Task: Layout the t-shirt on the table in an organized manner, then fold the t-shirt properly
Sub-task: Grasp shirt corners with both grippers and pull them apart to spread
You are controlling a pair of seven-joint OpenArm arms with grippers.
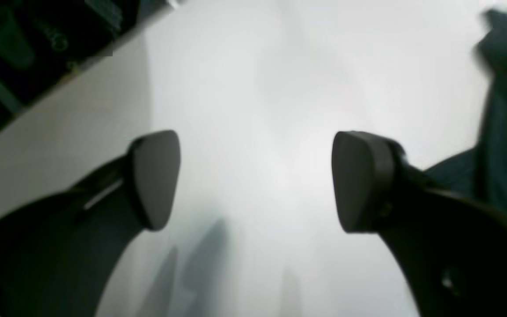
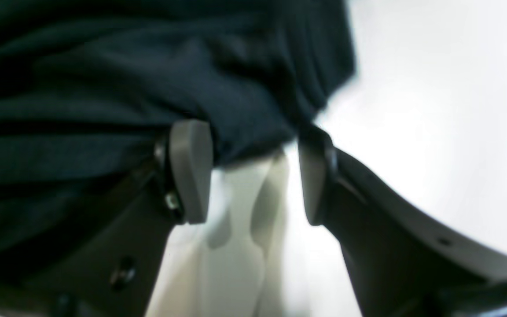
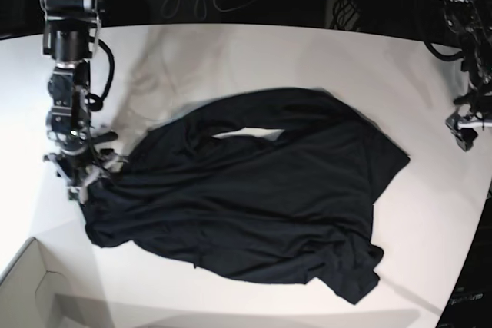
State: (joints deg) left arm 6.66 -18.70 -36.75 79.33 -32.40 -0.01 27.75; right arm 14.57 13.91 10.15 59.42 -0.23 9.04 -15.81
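T-shirt: black, rumpled, spread across mid-table.
Right gripper: at the shirt's edge — jaws parted, cloth bunched at the fingertips, grip uncertain.
Left gripper: jaws wide, empty — apart from the shirt.

Plain black t-shirt on a matte white table, no print.

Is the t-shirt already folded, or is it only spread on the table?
Spread, not folded: the t-shirt lies crumpled and wrinkled across the table, without neat folds.
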